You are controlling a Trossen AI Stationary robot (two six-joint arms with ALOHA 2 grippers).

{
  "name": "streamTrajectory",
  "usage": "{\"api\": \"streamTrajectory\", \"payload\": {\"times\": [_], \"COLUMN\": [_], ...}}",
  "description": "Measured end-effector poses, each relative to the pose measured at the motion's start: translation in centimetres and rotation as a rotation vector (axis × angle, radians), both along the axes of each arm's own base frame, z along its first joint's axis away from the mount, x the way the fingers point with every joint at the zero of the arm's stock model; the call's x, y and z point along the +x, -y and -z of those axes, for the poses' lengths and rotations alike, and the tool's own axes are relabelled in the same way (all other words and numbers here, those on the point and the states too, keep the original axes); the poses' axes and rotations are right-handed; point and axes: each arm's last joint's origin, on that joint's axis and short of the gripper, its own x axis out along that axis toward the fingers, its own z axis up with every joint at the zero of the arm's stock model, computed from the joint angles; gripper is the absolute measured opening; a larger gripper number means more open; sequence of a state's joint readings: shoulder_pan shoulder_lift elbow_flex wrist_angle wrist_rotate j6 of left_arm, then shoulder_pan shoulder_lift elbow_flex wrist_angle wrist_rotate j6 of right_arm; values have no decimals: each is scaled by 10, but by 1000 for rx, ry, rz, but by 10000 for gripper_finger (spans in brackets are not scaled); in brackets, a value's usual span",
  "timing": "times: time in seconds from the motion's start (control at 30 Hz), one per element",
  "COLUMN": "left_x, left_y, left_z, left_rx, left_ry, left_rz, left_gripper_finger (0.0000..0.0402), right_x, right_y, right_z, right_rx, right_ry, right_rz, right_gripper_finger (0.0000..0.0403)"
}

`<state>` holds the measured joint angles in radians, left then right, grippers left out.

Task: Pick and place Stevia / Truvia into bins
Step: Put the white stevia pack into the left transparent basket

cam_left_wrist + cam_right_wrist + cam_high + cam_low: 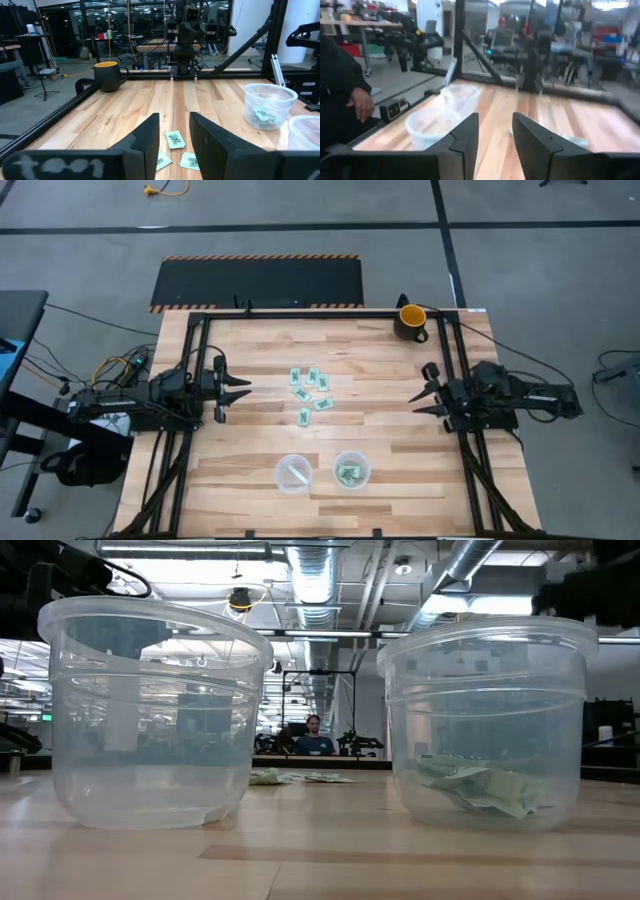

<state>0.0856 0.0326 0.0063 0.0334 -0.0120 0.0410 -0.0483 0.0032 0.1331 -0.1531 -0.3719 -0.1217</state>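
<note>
Several light green Stevia packets (310, 390) lie flat in a loose cluster at the table's middle. They also show between my left fingers in the left wrist view, packets (175, 139). Two clear cups stand near the near edge. The left cup (293, 473) (150, 720) shows no green. The right cup (351, 470) (485, 720) (268, 106) has green packets (480, 788) on its bottom. My left gripper (240, 392) (175, 135) hovers open, left of the cluster. My right gripper (425, 390) (495, 135) hovers open, right of it.
A yellow-and-black mug (411, 320) (110, 76) stands at the far edge, right of centre. Black frame rails (195, 370) run along the table's left, right and far sides. A person's hand (362, 102) shows beyond the table's near edge. Bare wood lies between the packets and the cups.
</note>
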Motion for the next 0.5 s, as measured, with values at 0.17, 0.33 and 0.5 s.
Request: {"api": "streamTrajectory", "payload": {"times": [0.17, 0.33, 0.5], "left_x": [0, 0, 0], "left_y": [0, 0, 0], "left_z": [0, 0, 0], "left_rx": [0, 0, 0], "left_ry": [0, 0, 0], "left_rz": [0, 0, 2], "left_gripper_finger": [97, 97, 97], "right_x": [5, 7, 8], "right_y": [1, 2, 2], "right_z": [13, 19, 20], "right_rx": [41, 51, 66], "right_ry": [-7, -8, -16], "right_rz": [15, 65, 64], "right_gripper_finger": [113, 113, 113]}}
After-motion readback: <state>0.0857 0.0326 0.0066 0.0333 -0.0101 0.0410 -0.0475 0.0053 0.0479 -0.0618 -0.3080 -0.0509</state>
